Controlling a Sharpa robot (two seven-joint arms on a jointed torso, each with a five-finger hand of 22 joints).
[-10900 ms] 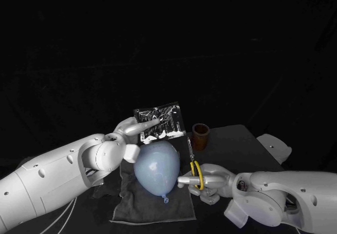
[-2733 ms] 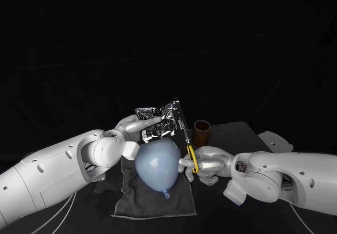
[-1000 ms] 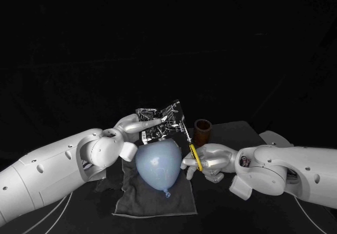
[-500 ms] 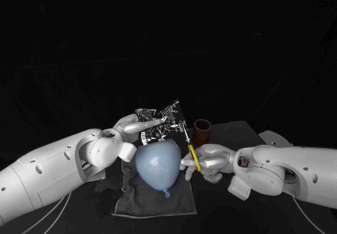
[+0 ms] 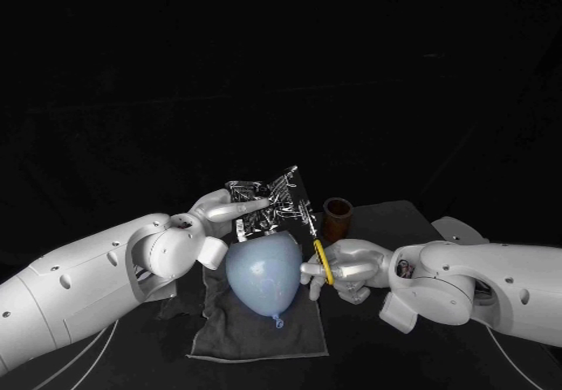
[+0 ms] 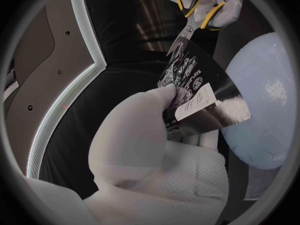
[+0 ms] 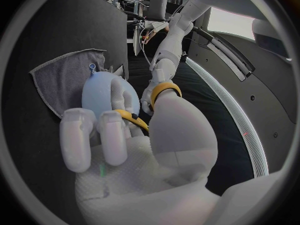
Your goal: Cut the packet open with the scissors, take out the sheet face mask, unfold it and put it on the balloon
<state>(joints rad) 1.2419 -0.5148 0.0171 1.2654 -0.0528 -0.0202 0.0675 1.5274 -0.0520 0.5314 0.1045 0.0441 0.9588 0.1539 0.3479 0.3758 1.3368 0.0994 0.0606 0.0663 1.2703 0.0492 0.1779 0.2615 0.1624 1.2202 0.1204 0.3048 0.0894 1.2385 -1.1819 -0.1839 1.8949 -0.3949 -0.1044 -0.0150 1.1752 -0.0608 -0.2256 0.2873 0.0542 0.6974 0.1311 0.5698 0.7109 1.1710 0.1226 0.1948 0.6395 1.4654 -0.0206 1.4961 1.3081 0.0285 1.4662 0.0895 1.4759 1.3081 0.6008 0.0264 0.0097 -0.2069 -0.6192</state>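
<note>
Change: over nearly eleven seconds the right hand [image 5: 348, 268] has moved the scissors [image 5: 316, 244] only a little, with the tips already at the packet's edge. In the last half second almost nothing shifts, and the blades sit at the packet's 3 o'clock edge.
Meaning: as I read it, the cut is about to bite or has only just begun. The packet looks whole, so everything after the opening is yet to come.
Left hand: the left hand [image 5: 228, 210] pinches the foil at its 9 o'clock side and holds the packet up off the table [image 5: 398, 231].
Right hand: fingers are through the yellow loops, gripping the scissors. I cannot tell whether the blades are closed on the foil; the left wrist view shows them meeting its edge.
Packet place: in the air at 12 o'clock of the balloon. I cannot tell whether its lower edge touches the balloon.
Packet axis: the top edge runs from 8 o'clock up to 2 o'clock, with the far corner raised.
Scissors axis: handles are at 6 o'clock and tips at 12, a shade toward 11.
Balloon: lies on a grey cloth [image 5: 252, 341] with its knot at 6 o'clock.
Nearby: a brown tube [image 5: 337, 219] stands at 3 o'clock of the packet, just beyond the blades.
</note>
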